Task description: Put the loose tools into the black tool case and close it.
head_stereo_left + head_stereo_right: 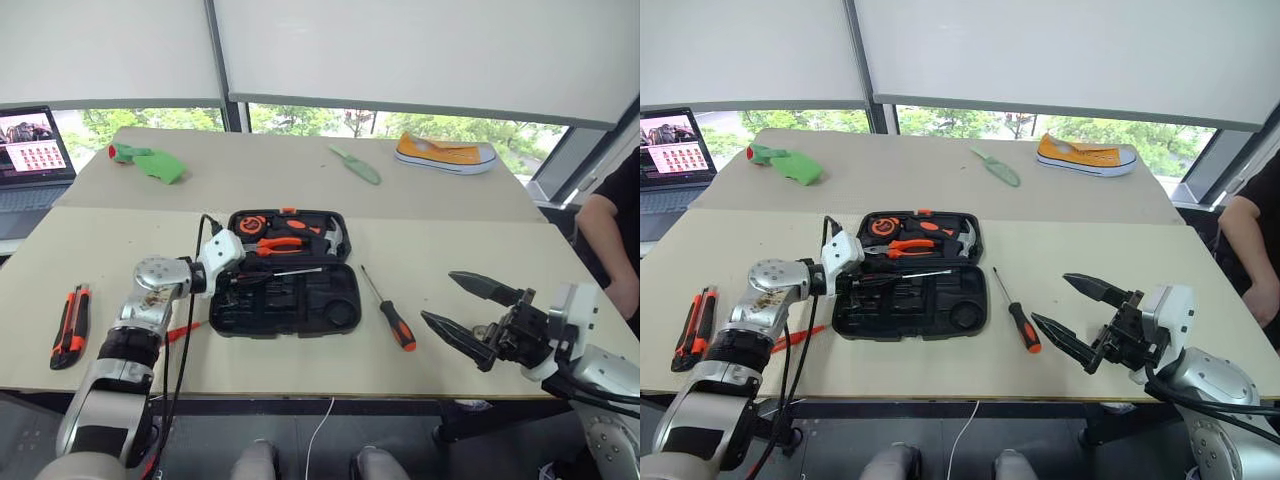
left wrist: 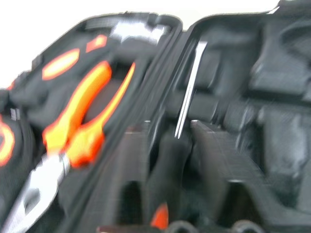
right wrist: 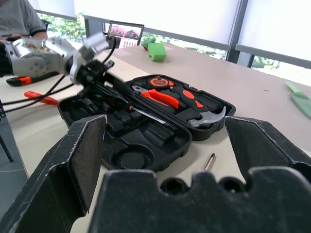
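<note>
Table: two pale tabletops (image 1: 450, 280) pushed together under a window with drawn blinds; a laptop (image 1: 35, 160) is cut off at the left edge.
Case: black case (image 1: 287, 272) lies open near the front edge; the far half holds orange-handled pliers (image 1: 282, 245), a hammer and a tape measure, the near half is mostly bare slots.
Left gripper: left gripper (image 1: 868, 282) reaches into the near half at its left end; the fingers (image 2: 214, 155) stand close on either side of a screwdriver (image 1: 290, 273) whose thin shaft lies in a slot. The handle is hidden between them, so actual contact is hard to judge.
Right gripper: right gripper (image 1: 470, 313) hovers above the table's right front, fingers spread wide, holding nothing.
Loose tools: a black-orange screwdriver (image 1: 389, 309) lies just right of the case; a knife (image 1: 70, 325) lies far left; a thin orange tool (image 1: 183, 331) is half hidden behind the left arm.
Other: green cloth (image 1: 150, 160), trowel (image 1: 356, 165), yellow shoe (image 1: 445, 153) at the back; a person's arm (image 1: 615, 235) is cut off at right.
</note>
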`<state>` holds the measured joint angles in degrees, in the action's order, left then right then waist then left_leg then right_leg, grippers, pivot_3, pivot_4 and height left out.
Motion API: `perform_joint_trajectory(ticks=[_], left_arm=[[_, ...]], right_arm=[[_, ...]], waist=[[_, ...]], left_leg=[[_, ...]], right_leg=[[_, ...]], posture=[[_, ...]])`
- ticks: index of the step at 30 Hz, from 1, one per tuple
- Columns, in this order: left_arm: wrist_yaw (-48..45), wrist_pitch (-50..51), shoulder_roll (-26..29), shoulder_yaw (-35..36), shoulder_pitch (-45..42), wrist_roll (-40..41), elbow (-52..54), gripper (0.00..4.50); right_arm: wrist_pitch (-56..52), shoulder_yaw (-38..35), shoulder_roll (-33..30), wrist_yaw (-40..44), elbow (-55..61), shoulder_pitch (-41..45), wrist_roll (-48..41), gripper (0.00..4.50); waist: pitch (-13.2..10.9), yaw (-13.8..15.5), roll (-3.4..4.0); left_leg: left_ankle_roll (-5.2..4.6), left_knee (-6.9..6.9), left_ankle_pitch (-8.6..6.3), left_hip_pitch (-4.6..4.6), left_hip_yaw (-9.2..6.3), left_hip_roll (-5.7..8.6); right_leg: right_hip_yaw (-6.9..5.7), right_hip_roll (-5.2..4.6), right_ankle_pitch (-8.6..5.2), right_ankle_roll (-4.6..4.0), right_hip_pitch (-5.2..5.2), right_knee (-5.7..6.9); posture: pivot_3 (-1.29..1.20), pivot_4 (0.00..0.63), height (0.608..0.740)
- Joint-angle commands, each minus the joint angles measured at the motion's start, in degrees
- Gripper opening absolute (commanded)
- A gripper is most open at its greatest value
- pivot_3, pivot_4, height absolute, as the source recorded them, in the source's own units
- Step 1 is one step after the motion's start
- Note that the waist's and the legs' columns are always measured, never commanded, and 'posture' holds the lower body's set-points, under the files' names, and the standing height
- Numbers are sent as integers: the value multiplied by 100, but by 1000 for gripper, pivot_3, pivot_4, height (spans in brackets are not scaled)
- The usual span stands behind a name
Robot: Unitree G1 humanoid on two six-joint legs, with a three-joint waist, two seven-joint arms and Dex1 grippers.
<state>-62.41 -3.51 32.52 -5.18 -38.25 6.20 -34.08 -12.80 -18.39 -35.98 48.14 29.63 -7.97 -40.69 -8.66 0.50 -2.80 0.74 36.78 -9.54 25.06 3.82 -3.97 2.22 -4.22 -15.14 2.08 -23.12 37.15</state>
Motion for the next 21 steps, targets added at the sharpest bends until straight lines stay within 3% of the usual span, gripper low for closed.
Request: perform_joint_trajectory(ticks=[1,7,11,16,21], left_arm=[[363,395,-69,-241,69,-384,175,19],[291,941,-215,-286,162,-198,509,19],[212,836,-233,125,173,249,668,19],[-781,561,59,1157,538,1648,1439,1296],[-1527,205,756,1442,1710,1849,2210,3186]], right_arm=[[44,-18,48,-60,175,14,-16,4500],[33,13,106,-113,236,-63,-6,4500],[-16,-13,120,-291,278,-94,43,4500],[-1012,-310,-24,-1551,613,-539,341,4500],[-1717,-247,-74,-2000,1059,-1409,526,4500]], waist=[[3,23,4],[17,21,25],[18,18,26],[16,10,24],[26,-46,46]], left_leg=[[-1,2,1,0,-2,1],[-5,4,3,-9,-2,3],[-5,4,3,-10,-3,4],[-6,4,4,10,-5,1],[-11,-9,-1,2,-4,1]], right_leg=[[-1,0,0,0,3,0],[1,-1,1,1,13,-1],[2,-1,1,1,13,-1],[1,1,2,-2,-4,-2],[3,-3,-2,-8,-1,-4]], posture=[[0,150,740],[0,150,740],[0,150,740],[0,150,740],[0,150,740]])
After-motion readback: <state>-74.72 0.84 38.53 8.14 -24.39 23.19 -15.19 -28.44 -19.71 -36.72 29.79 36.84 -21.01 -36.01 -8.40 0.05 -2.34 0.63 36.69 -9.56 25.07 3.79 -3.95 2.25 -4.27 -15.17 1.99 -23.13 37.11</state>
